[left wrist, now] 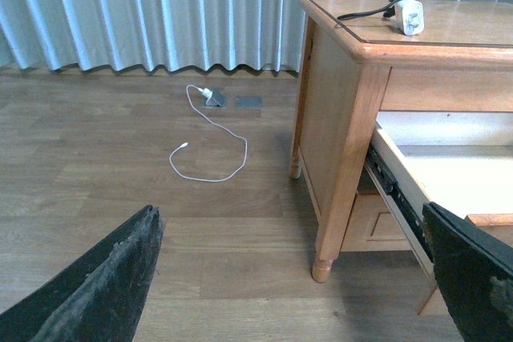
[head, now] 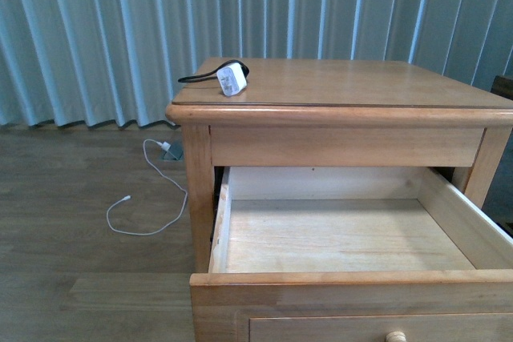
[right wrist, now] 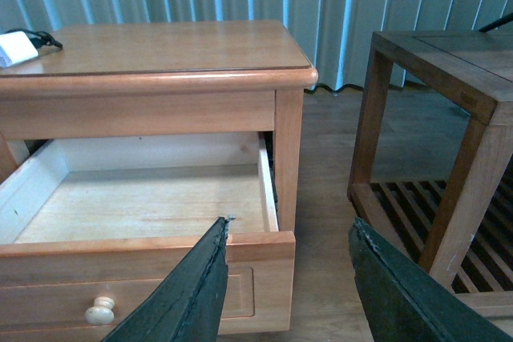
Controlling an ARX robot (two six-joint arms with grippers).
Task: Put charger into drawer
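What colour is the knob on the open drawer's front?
The knob is pale cream, lighter than the drawer front; the right wrist view shows it best.

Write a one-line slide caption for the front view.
White charger rests on the wooden nightstand, above its pulled-open drawer.

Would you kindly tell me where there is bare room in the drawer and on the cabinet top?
The whole drawer floor is bare between its four walls. The cabinet top is free everywhere to the right of the charger, which crowds only the near left corner.
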